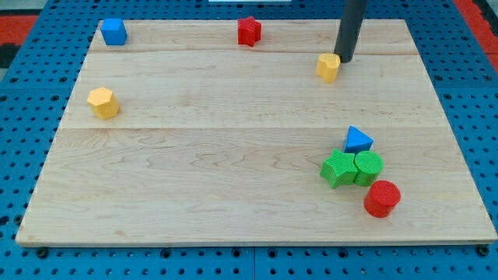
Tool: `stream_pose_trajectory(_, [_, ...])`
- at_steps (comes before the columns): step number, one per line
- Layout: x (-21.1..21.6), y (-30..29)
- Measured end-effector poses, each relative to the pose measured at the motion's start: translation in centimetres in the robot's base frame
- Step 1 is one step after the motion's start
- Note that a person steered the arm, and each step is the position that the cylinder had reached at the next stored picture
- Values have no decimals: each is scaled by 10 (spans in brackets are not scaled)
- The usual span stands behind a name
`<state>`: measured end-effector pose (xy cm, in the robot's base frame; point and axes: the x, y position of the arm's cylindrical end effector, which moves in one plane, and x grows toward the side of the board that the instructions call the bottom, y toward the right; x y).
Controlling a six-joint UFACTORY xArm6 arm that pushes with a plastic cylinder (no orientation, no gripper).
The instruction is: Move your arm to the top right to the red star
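The red star (249, 30) lies near the view's top edge of the wooden board (233, 155), a little right of centre. My tip (344, 59) is at the view's upper right, well to the right of the red star. It stands just right of and above a small yellow block (328, 67), very close to it or touching it.
A blue cube (113, 31) sits at the top left and a yellow hexagon block (103, 102) at the left. At the lower right cluster a blue triangle (358, 140), a green star (339, 168), a green cylinder (368, 167) and a red cylinder (382, 197).
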<state>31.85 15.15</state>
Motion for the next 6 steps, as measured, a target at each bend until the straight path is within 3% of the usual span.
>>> stream_pose_trajectory(1, [41,-7])
stream_pose_trajectory(3, [-26,-2])
stream_pose_trajectory(4, [29,-51])
stream_pose_trajectory(5, [81,-49])
stream_pose_trajectory(6, [102,-51])
